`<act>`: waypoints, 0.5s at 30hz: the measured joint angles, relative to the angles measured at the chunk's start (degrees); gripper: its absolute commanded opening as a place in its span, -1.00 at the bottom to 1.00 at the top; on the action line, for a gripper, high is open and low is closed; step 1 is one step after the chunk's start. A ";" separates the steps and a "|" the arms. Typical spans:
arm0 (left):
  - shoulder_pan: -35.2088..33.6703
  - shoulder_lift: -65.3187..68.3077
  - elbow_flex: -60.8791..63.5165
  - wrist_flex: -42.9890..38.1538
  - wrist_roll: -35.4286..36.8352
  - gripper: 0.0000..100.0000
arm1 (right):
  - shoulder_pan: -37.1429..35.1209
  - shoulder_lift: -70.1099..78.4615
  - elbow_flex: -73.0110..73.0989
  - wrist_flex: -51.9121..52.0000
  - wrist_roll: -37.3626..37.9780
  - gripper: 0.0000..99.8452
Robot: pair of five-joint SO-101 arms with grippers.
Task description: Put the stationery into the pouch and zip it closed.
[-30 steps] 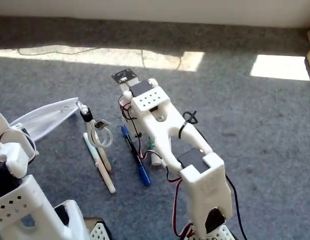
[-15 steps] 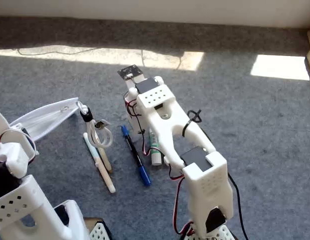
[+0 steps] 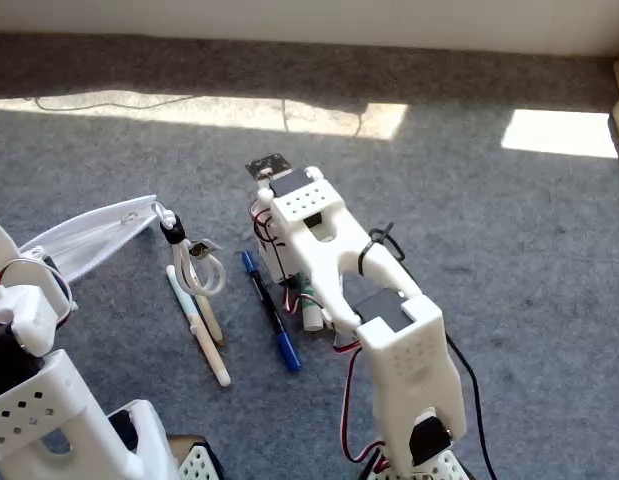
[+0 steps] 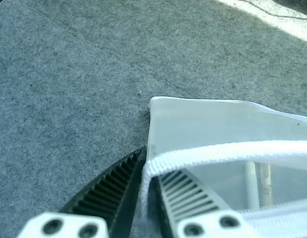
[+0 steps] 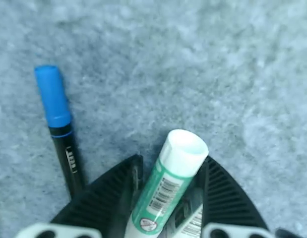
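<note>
- Left arm sits at the nearest corner. The left gripper is clenched on the woven rim of the one pouch.
- The pouch is clear and white. It lies on the grey carpet, and its far end points toward the pens.
- Right arm stands just beside it and reaches away over the stationery.
- Five loose pieces are counted.
- One blue pen with a black barrel lies on the carpet.
- Two pale pens lie side by side, touching: a white one and a beige one. The pouch's strap, with a black end and a white loop, lies over them.
- One green-and-white tube with a white cap sits just right of the blue pen, with a small barcoded piece beside the tube.
- The right gripper has a finger on each side of the tube, not yet grasping it. The blue pen lies apart, beside it.
- Farthest off are two sun patches and one thin cable.
</note>
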 measured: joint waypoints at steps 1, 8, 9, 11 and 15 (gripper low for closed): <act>0.00 0.00 0.00 0.00 0.00 -0.99 | 0.00 0.00 0.00 0.00 0.00 -0.72; 0.00 0.00 0.00 0.00 0.00 -0.99 | 0.26 0.18 -1.41 0.18 0.00 -0.72; 0.00 0.00 0.00 0.00 0.00 -0.99 | 0.26 0.35 -1.85 0.18 0.00 -0.72; 0.00 0.00 0.00 0.00 0.00 -0.99 | 0.26 0.97 -2.55 0.26 -0.09 -0.72; 0.00 0.00 0.00 0.00 0.00 -0.99 | 0.26 1.05 -2.81 0.26 -0.09 -0.73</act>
